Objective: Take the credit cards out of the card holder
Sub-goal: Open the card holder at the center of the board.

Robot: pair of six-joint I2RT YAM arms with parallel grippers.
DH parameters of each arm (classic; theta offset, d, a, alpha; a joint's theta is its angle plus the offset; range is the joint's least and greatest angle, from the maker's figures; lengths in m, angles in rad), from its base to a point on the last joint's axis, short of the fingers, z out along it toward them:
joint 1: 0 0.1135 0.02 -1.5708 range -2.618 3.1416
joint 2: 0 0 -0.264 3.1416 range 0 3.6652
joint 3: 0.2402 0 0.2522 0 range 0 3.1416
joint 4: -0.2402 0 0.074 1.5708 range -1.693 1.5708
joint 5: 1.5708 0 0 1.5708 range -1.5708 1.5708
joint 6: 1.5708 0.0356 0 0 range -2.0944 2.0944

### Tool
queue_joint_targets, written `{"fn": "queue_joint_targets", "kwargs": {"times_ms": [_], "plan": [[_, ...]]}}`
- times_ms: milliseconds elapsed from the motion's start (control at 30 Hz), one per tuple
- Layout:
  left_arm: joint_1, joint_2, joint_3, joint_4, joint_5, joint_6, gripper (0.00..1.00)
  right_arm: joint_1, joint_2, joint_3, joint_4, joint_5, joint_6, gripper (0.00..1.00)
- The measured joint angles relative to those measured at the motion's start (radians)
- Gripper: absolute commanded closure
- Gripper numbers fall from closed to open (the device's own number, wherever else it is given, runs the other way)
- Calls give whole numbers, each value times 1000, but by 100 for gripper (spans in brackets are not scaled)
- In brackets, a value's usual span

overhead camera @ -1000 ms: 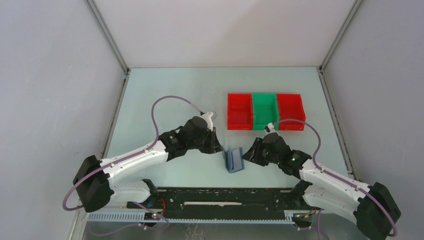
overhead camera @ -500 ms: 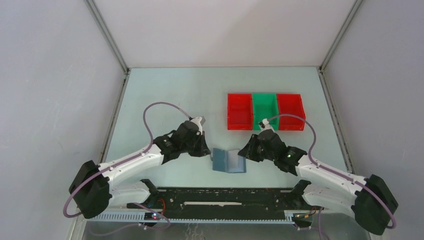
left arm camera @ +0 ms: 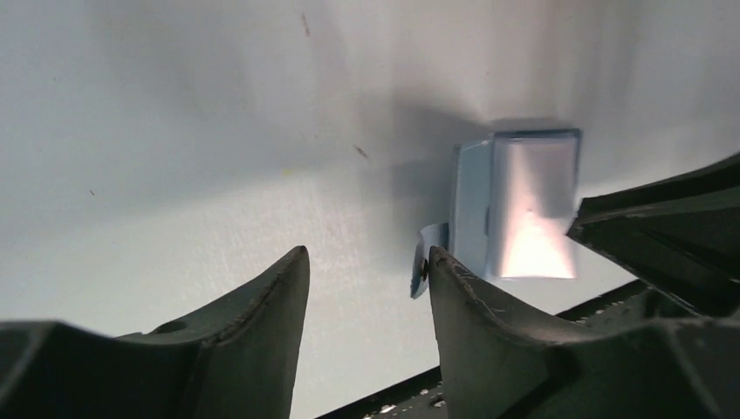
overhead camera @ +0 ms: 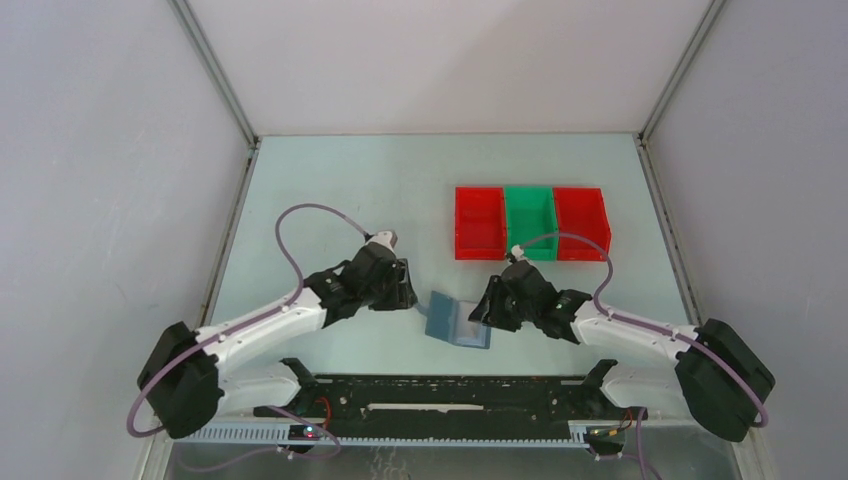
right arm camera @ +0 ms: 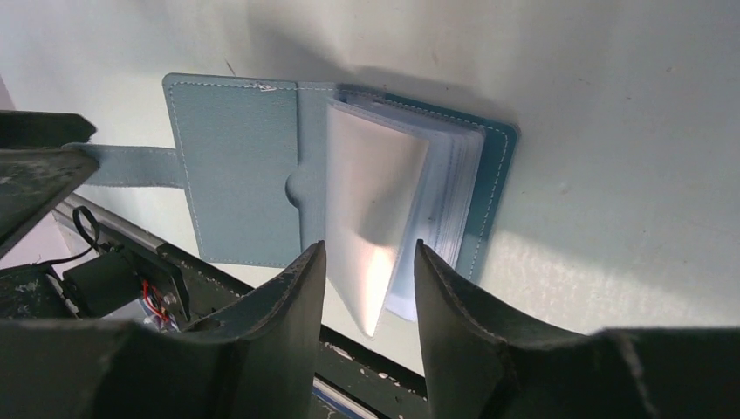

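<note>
Card holder (overhead camera: 458,320) open; cards not yet out

It lies on the table (overhead camera: 340,190) between both arms. Right claw (right arm camera: 366,262) stands part open astride a clear sleeve (right arm camera: 375,192), not pinching it. Left claw (left arm camera: 366,271) gapes empty just beside. Next, likely: pinch one card's edge and draw it out. Open table lies left; bins (overhead camera: 530,222) stand behind.

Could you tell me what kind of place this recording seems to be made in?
Probably a robotics lab test cell: plain white panels in a metal frame enclose a pale table, two arms are bolted at its near edge, and red and green bins stand on it.
</note>
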Motion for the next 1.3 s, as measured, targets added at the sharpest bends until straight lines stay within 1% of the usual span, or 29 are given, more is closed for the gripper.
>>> {"fn": "queue_joint_targets", "kwargs": {"times_ms": [133,233,333,400,500,667,800,867,1000,1067,1200,1300], "plan": [[-20,-84,10,-5,-3,-12,41,-9,-19,-2,19,-10,13,49],[-73,-112,55,-3,2,-16,41,-28,-19,-16,55,-29,22,49],[-110,-113,98,16,8,-18,33,-43,-16,-36,76,-47,29,49],[-115,-117,108,35,12,-17,32,-48,-12,-40,81,-52,35,48],[-115,-125,108,74,26,-13,32,-48,-10,-40,91,-62,41,48],[-148,-114,112,153,88,24,35,-48,-30,-40,82,-58,45,49],[-172,-36,157,182,183,44,35,-50,-97,-48,62,-33,50,49],[-176,20,176,220,264,39,35,-59,-151,-66,53,-18,57,49],[-177,139,202,296,391,13,36,-98,-237,-112,35,-5,68,50],[-178,209,215,318,438,2,38,-121,-250,-130,24,-5,71,50],[-174,325,242,306,462,-6,39,-141,-261,-153,0,-5,73,50],[-155,352,240,284,452,-17,39,-145,-280,-163,-6,-10,77,51]]}}
